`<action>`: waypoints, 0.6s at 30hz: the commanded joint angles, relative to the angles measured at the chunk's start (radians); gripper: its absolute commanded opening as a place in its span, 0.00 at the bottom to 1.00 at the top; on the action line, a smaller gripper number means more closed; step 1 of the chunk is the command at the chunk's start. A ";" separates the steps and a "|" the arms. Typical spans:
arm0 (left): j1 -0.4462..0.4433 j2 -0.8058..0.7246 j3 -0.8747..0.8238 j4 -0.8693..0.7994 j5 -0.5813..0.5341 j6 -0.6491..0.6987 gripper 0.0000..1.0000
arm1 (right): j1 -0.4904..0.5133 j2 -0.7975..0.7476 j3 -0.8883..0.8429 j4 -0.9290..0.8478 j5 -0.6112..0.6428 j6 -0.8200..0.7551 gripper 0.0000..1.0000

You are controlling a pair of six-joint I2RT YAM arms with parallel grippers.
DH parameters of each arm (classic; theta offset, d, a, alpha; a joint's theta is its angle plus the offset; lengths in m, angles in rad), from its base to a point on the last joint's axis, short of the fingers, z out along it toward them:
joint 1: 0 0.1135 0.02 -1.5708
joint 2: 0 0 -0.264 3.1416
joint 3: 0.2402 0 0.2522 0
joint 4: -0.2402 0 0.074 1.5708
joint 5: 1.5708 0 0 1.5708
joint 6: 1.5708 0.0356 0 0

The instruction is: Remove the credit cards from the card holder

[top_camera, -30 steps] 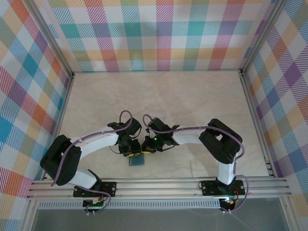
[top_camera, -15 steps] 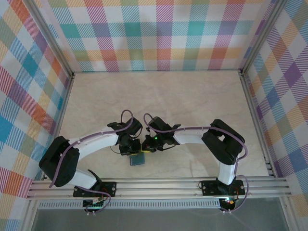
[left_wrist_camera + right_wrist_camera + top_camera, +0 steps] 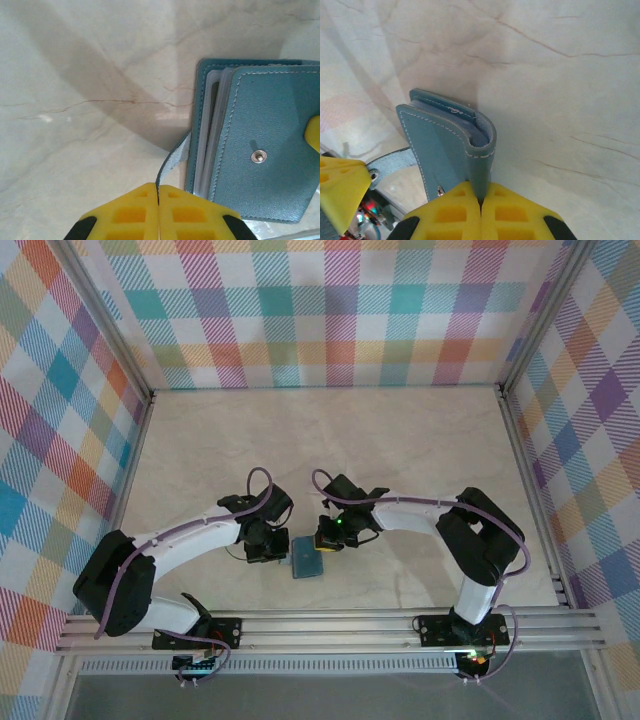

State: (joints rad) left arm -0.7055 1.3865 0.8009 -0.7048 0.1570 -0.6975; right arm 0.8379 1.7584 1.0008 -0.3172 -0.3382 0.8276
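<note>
Left claw (image 3: 158, 199) pinches the strap (image 3: 172, 159) of the card holder (image 3: 265, 120) just ahead; right claw (image 3: 481, 204) clamps its cover.

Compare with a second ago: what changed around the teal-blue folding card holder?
The left gripper closed on the teal-blue folding card holder's snap strap. The right gripper pulled toward the robot's right, and the holder shifted that way with it. Unchanged: right gripper shut on the holder's cover.

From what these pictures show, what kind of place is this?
Probably a robot test cell: checkered panels wall in a marble-look table, an aluminium rail runs along its near edge, and the left arm and right arm are mounted there.
</note>
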 commanded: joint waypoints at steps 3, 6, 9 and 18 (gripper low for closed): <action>-0.006 0.057 -0.040 0.068 0.061 -0.029 0.06 | 0.004 0.000 0.065 -0.200 0.144 -0.049 0.30; -0.001 0.065 -0.058 0.089 0.060 -0.023 0.07 | 0.019 -0.011 0.081 -0.225 0.178 -0.035 0.46; 0.012 0.072 -0.088 0.120 0.073 -0.024 0.07 | 0.043 -0.013 0.115 -0.275 0.224 -0.029 0.60; 0.059 0.071 -0.168 0.209 0.126 -0.022 0.07 | 0.134 0.063 0.262 -0.409 0.331 -0.042 0.82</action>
State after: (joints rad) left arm -0.6594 1.4326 0.6926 -0.5476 0.2642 -0.7162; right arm 0.9485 1.7714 1.2011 -0.6346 -0.0628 0.7956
